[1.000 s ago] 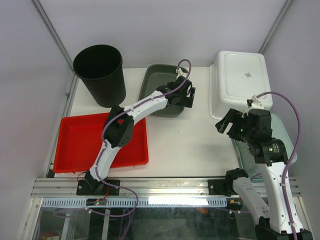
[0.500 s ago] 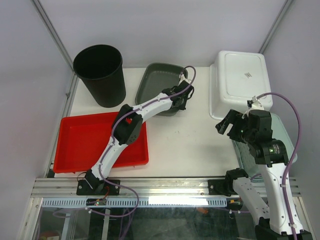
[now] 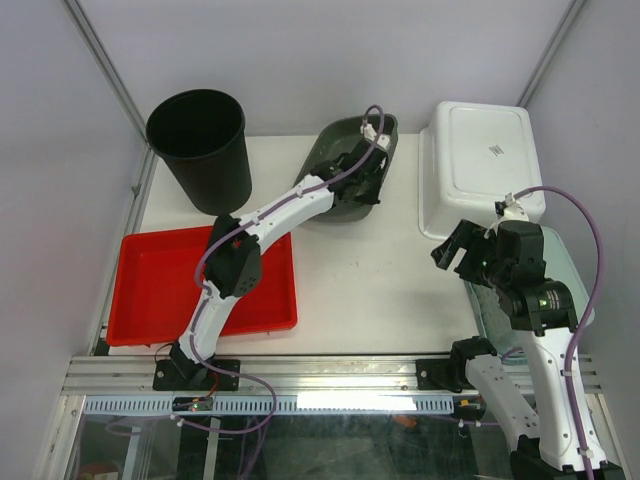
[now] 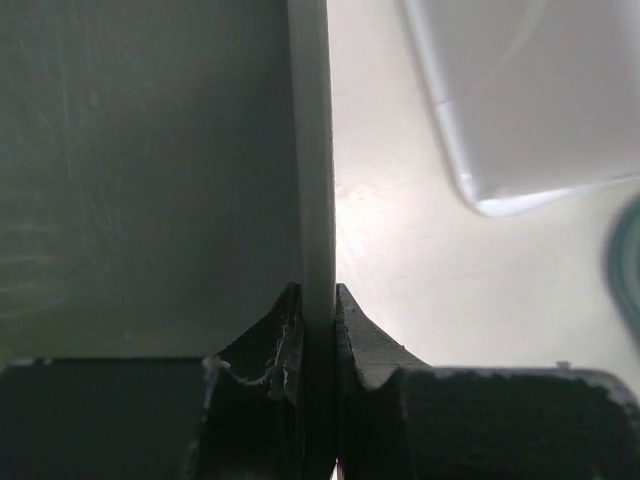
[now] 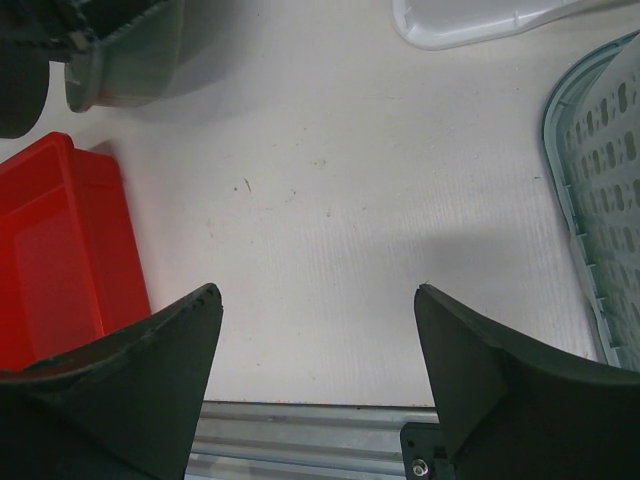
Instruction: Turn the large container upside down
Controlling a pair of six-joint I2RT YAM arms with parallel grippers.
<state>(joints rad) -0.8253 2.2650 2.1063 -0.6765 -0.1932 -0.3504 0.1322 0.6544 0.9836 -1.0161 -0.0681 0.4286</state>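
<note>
left gripper point(image 4: 318, 296) | pinching grey container point(image 4: 150, 170) rim (tilted) | right gripper point(image 5: 318, 296) agape

The table point(image 3: 380, 290) is seen from above and behind the arm bases. The rim of the grey container point(image 4: 150, 170) is shown at very close range past the left gripper point(image 4: 318, 290) clamped on it. From higher up, the table is viewed between the right gripper's point(image 5: 317, 290) spread fingers, the white tub point(image 5: 470, 20) ahead being shared by all views.

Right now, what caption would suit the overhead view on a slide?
Left pincer clamps the tilted grey tub by its rim; right pincer hangs open.
</note>
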